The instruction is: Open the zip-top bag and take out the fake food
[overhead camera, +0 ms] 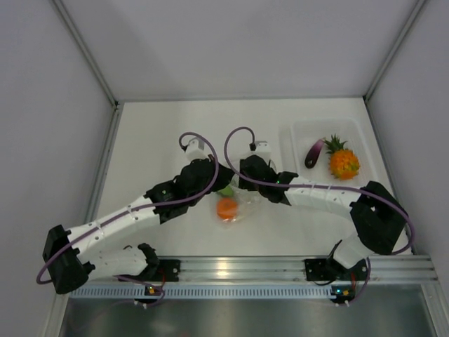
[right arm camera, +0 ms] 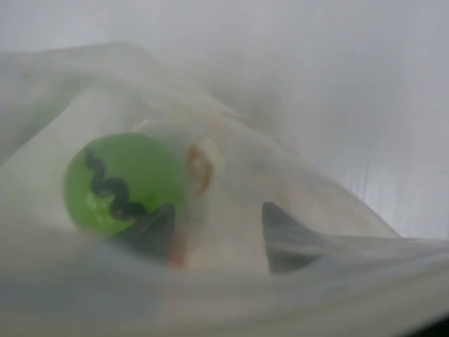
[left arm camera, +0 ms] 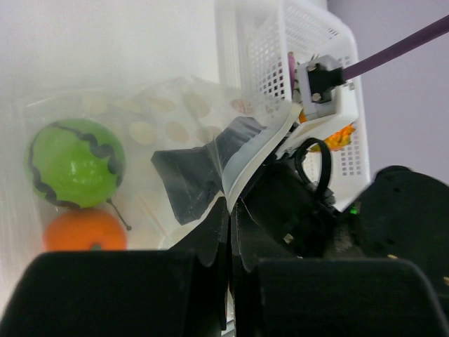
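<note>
The zip-top bag point(overhead camera: 245, 202) lies mid-table between both grippers. It holds the green ball point(overhead camera: 226, 190) and the small orange point(overhead camera: 226, 208). In the left wrist view the green ball point(left arm camera: 76, 172) sits above the orange point(left arm camera: 84, 229) behind the dotted film point(left arm camera: 175, 116). My left gripper point(left arm camera: 233, 210) is shut on the bag's white top edge. My right gripper point(right arm camera: 214, 232) is open, its fingers point(right arm camera: 151, 228) seen through the film next to the green ball point(right arm camera: 119, 182). The purple eggplant point(overhead camera: 314, 153) and the pineapple point(overhead camera: 344, 163) lie in the tray.
The clear rectangular tray point(overhead camera: 298, 130) stands at the right back of the table; its meshed wall point(left arm camera: 309, 63) shows in the left wrist view. White walls enclose the table on three sides. The arms' mounting rail point(overhead camera: 231, 267) runs along the near edge.
</note>
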`<action>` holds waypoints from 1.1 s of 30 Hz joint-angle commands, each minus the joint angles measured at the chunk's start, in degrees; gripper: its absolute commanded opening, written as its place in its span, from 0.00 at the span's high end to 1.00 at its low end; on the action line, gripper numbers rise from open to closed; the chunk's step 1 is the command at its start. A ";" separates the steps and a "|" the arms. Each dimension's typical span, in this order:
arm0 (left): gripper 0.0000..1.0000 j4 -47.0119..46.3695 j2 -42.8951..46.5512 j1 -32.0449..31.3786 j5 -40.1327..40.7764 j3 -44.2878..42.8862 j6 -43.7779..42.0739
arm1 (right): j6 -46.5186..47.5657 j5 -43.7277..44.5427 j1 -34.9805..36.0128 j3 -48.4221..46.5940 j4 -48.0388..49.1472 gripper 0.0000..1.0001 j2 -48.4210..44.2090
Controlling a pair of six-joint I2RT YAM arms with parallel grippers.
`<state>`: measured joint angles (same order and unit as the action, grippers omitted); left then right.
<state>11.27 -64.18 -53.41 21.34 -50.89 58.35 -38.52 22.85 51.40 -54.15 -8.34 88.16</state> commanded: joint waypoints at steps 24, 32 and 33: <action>1.00 -1.33 6.18 -0.29 8.80 10.12 6.08 | 14.18 9.07 0.55 -5.71 -21.38 0.44 -6.42; 1.00 -1.25 4.51 -0.29 7.66 8.01 4.23 | 13.74 3.69 -0.94 -3.59 -14.52 0.40 -3.79; 1.00 -1.25 4.51 -0.29 7.49 7.92 4.14 | 13.82 3.69 -1.30 -3.42 -14.08 0.38 -3.35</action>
<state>9.52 -59.55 -54.04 27.09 -40.45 63.90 -24.99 27.88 51.88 -57.74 -27.20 84.25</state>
